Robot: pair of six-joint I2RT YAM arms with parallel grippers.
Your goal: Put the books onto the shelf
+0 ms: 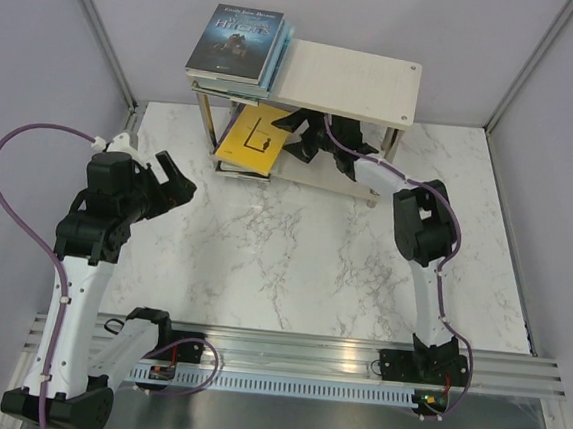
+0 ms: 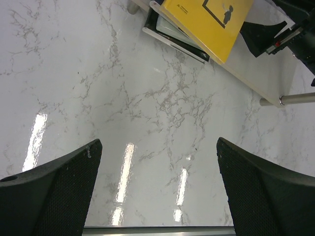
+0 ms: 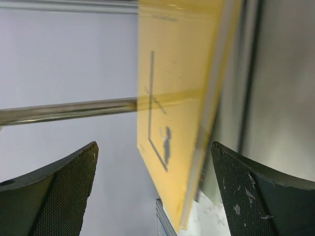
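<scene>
At the near edge, a slotted metal rail (image 1: 294, 361) carries both arm bases. The left arm rises from it on the left, and the left gripper (image 1: 176, 178) hangs over the white marble table (image 1: 293, 255) with its jaws spread wide and nothing between them. In the left wrist view, its two black fingers (image 2: 54, 196) frame only bare marble and bright reflections.

The right arm (image 1: 421, 226) reaches across the table from the right and into the lower tier of the shelf (image 1: 353, 80). The right gripper (image 1: 295, 135) sits under the pale top board, just beside a yellow book (image 1: 248, 141). Its jaws stand wide apart. In the right wrist view, the yellow book (image 3: 177, 123) runs edge-on between the two fingers (image 3: 266, 196). There is a gap on each side and neither pad touches it, so the gripper holds nothing. A silver shelf post (image 3: 64, 112) crosses that view behind the book.

The yellow book has a thin black frame and a small dark figure on its cover. It lies on top of a short stack of books (image 2: 172, 35) at the left end of the lower board (image 2: 261, 69). It overhangs that stack on the side toward the right gripper. Whether it lies fully flat cannot be told.

Farther back, at the left end of the top board, is a second stack. Its top book has a dark blue-grey cover (image 1: 235, 39), and teal and pale edges (image 1: 277, 63) show beneath it. The stack juts past the board's left edge, and the rest of the top board is bare pale wood.
</scene>
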